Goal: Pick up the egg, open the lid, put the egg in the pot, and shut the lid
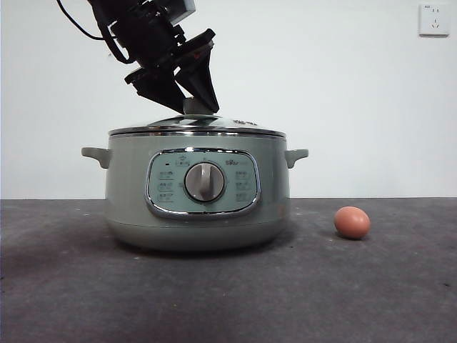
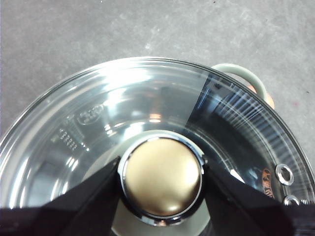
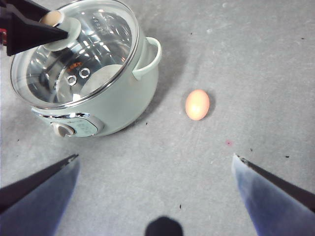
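Lid (image 1: 196, 126) step's up: left gripper (image 2: 161, 178) pinches its knob (image 2: 161, 176), pot (image 1: 198, 193) closed. Next lift straight up; right gripper (image 3: 153, 164) gapes wide above egg (image 3: 197, 104).

We cannot see the lid's knob (image 1: 194, 106) whole from the front, since the left gripper (image 1: 187, 91) covers all but a sliver of it, and the arm above runs off the top edge; in the left wrist view the lid (image 2: 98, 113) is cut by the picture's edges and the egg (image 2: 268, 100) shows only as an orange sliver behind the pot's handle (image 2: 244, 77). The markings on the pot's control panel (image 1: 166, 186) are too small for us to read, and reflections on the glass hide the pot's inside. In the right wrist view the right gripper (image 3: 155, 167) shows only blurred jaws cut by the bottom edge.
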{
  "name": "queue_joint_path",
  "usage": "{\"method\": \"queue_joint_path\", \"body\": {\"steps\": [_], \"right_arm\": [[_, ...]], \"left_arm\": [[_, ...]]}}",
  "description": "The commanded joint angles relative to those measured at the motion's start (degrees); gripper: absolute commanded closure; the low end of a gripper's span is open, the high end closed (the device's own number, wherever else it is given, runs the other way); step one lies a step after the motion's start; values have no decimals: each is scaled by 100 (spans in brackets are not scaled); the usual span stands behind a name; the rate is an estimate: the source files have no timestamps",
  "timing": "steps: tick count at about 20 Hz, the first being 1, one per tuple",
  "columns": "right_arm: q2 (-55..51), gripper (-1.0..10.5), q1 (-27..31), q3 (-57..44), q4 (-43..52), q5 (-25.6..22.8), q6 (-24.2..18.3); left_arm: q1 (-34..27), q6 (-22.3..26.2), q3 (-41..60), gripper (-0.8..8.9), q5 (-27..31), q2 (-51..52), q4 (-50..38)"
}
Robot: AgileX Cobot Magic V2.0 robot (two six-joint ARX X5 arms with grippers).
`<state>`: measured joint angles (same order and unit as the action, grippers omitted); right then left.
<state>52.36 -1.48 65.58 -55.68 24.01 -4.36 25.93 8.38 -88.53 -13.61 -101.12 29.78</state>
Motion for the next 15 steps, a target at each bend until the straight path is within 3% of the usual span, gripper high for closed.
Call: {"method": "queue_joint_path", "body": {"steps": [1,9,15], "right_arm": [[42,382,0,20,52,0,-13],[575,383,-2,20,363,-2,-9],[1637,384,-83,20,1224,-39,291]], "left_arm": [[0,-68,-166,822,-11,-24,243],[-2,-66,-1515,822,-28,157,1123],[-337,-72,-1602,822,-13,1338,1388]]}}
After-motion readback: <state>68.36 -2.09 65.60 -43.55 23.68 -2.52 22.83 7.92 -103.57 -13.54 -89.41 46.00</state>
